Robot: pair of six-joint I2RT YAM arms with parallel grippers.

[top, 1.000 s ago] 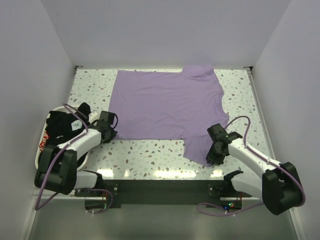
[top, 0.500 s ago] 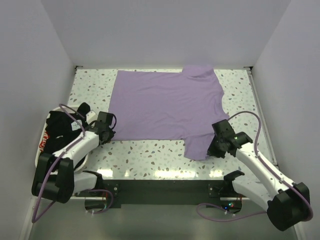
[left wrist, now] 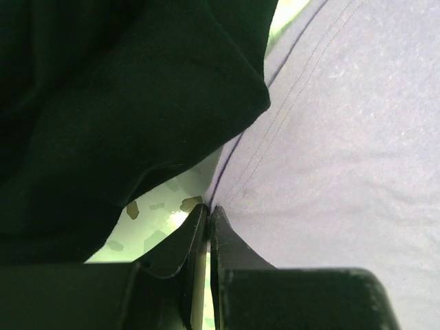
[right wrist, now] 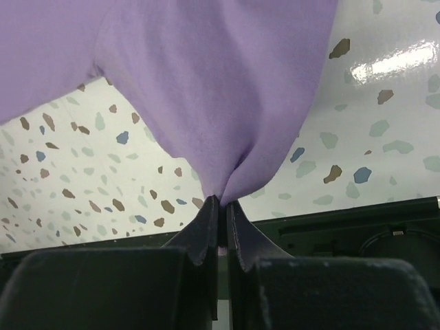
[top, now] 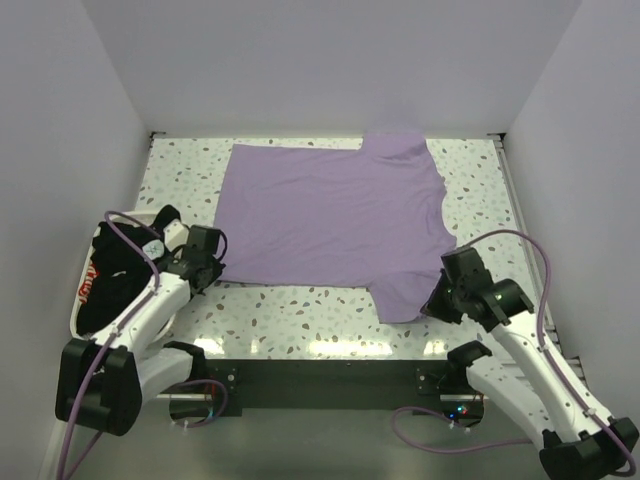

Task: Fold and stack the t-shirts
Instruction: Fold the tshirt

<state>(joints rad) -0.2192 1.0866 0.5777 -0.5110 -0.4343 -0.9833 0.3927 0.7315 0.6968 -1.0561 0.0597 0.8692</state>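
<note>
We see the lavender t-shirt [top: 335,215] spread out and mostly flat on the speckled counter [top: 300,305], in the middle and toward the far side. One sleeve lies at the far right. The other sleeve comes toward the near edge on the right.

The right end effector [top: 437,303] is at the near tip of this nearer sleeve. In the right wrist view its two fingers are pressed together on the lavender cloth. The cloth is drawn into a small pucker just where it enters the right end effector [right wrist: 223,203].

The left end effector [top: 212,264] is at the near left corner of the same shirt. In the left wrist view the fingers are almost fully together, with only a thin slit between them. The stitched hem of the shirt meets the tips of the left end effector [left wrist: 208,213], so it appears to pinch the hem there. Dark cloth fills the upper left of this view, out of focus.

The black t-shirts [top: 118,262] lie piled in the white tray [top: 72,318] at the left edge of the counter, just beside the left arm. A red-and-white print [top: 91,284] shows on the near left side of the pile.
</note>
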